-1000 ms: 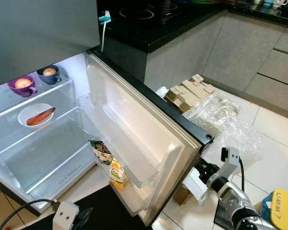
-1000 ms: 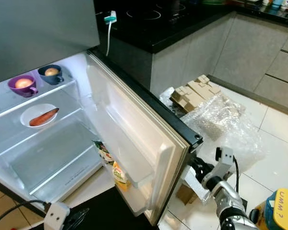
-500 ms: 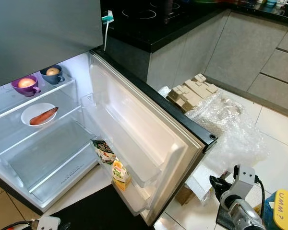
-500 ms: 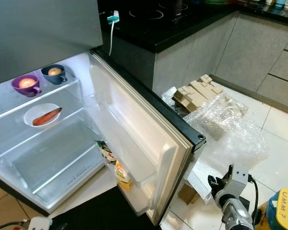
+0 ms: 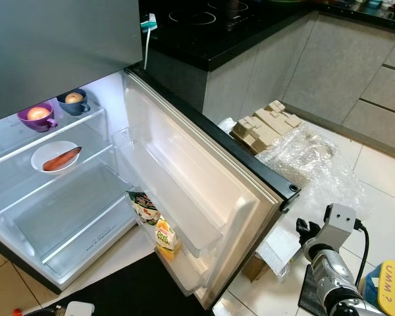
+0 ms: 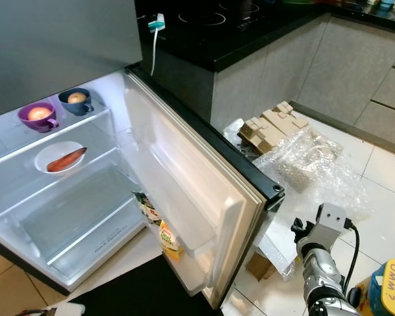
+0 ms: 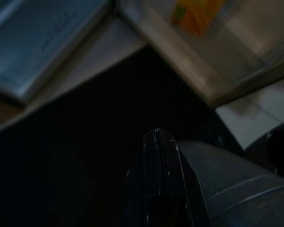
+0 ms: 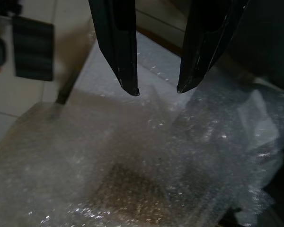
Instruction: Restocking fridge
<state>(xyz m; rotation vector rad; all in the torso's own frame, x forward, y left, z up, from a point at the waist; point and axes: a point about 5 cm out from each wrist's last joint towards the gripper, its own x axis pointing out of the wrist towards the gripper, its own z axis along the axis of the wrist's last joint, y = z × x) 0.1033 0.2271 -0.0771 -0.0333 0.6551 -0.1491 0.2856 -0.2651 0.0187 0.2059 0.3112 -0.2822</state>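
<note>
Fridge, white-lined with open door [image 5: 204, 197], stood wide; orange juice carton [image 5: 163, 238] sat in door shelf. Right gripper [image 8: 156, 90], fingers apart and empty, had withdrawn over clear bubble wrap [image 5: 316, 178]; left gripper [image 7: 160, 156], fingers together, had dropped lower. Next item still unfetched.

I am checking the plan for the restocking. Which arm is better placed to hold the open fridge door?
Probably the right. The right gripper is open and raised beside the fridge door, over the bubble wrap. The left gripper is shut, hanging low over the dark mat.
</note>
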